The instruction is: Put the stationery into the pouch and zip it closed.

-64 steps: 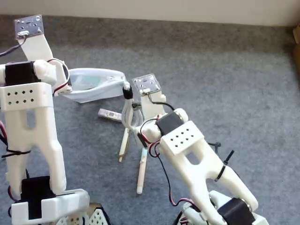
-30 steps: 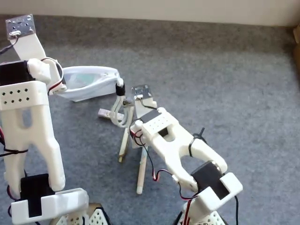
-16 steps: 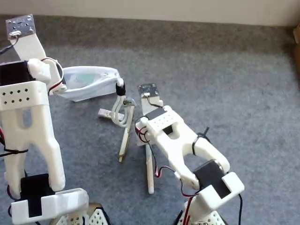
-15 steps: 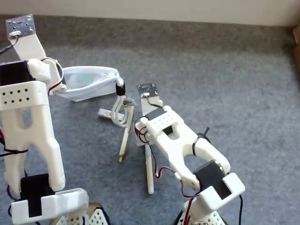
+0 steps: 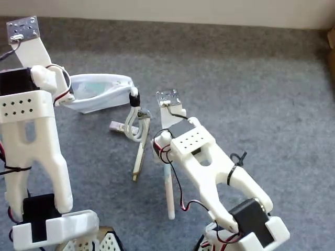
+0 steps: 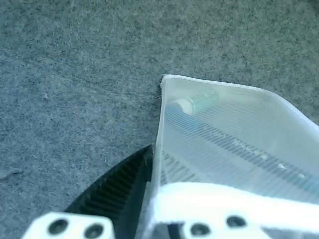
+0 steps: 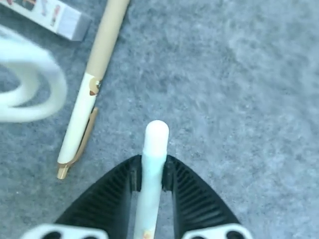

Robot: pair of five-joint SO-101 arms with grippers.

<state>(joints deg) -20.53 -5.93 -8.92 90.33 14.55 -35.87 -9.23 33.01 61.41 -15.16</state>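
Left gripper (image 6: 153,185) is clamped on one end of the translucent pouch (image 6: 234,139), black ribbed finger on one side and the other finger hidden by the pouch. Pouch lies on grey carpet (image 6: 75,74). Inside, at its far end, is a green-and-white item (image 6: 197,101).

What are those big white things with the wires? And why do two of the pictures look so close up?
They are robot arms, a left arm and a right arm. Each ends in a pincer called a gripper. One picture comes from a camera high up, looking down on the grey surface. The other two come from small cameras on the arms' wrists, so they look right past the pincers. The left gripper pinches the edge of a see-through pouch with a greenish thing inside. The right gripper is closed on a white pen. Nearby lie a beige pen, a small box and a white loop.
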